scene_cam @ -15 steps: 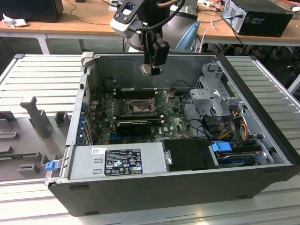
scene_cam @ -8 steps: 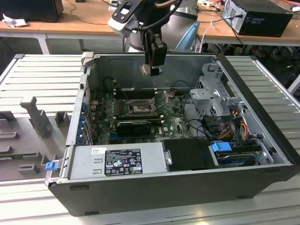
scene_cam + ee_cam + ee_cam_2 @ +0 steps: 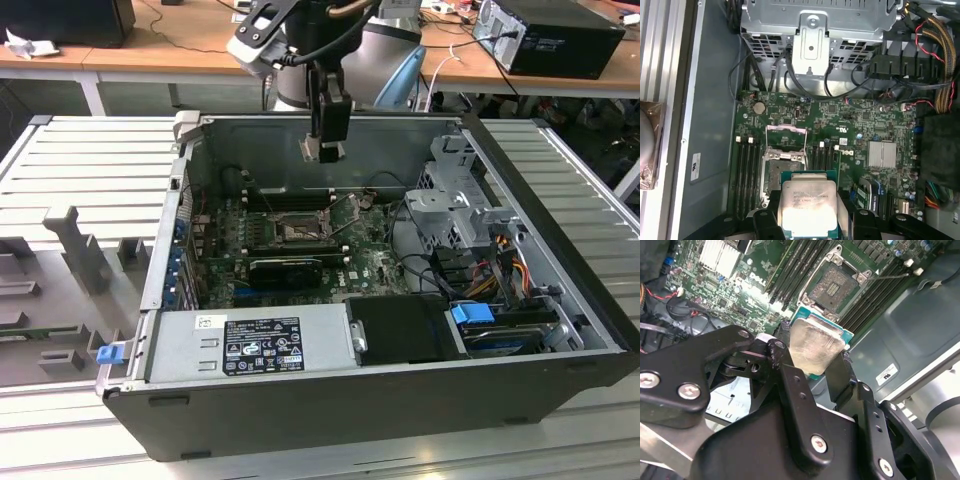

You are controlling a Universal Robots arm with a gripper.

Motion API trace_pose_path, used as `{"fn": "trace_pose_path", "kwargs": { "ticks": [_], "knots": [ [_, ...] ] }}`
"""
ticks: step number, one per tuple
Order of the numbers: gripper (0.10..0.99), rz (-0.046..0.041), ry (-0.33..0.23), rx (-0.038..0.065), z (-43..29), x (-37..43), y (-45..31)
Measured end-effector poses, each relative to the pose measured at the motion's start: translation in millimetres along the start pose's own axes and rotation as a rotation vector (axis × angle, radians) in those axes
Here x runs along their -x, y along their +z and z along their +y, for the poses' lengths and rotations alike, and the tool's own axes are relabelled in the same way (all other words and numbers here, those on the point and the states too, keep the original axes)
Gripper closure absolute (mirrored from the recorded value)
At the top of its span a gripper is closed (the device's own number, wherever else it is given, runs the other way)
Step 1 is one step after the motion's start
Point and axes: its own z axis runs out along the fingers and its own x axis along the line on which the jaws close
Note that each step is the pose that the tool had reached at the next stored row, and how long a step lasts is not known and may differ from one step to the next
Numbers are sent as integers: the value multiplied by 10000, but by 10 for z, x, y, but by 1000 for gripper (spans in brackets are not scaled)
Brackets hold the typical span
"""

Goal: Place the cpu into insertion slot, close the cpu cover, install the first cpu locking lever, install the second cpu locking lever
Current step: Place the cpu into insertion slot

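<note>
Inside the computer case (image 3: 400, 150), the tool (image 3: 322, 150) holds the cpu (image 3: 807, 207) above the insertion slot (image 3: 832, 287) on the motherboard (image 3: 855, 125).

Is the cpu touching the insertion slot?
Apart. In the exterior view the hand holds the cpu well above the insertion slot, with open air between them.

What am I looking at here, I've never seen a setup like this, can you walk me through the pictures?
A robot arm is working over an open computer case lying on its side. The exterior view comes from a camera off the arm; both wrist views come from cameras riding on the arm. Its gripper, a two-fingered clamp, is shut on the cpu, a small square silver chip. It hangs above the green circuit board, near the insertion slot, the uncovered square socket with no chip in it.
</note>
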Motion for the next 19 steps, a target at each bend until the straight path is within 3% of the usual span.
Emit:
{"fn": "trace_pose_path", "kwargs": {
  "ticks": [7,19],
  "knots": [
    [561,-62,610,6,-3,0,31],
    [561,-75,749,-49,-11,2,119]
  ]
}}
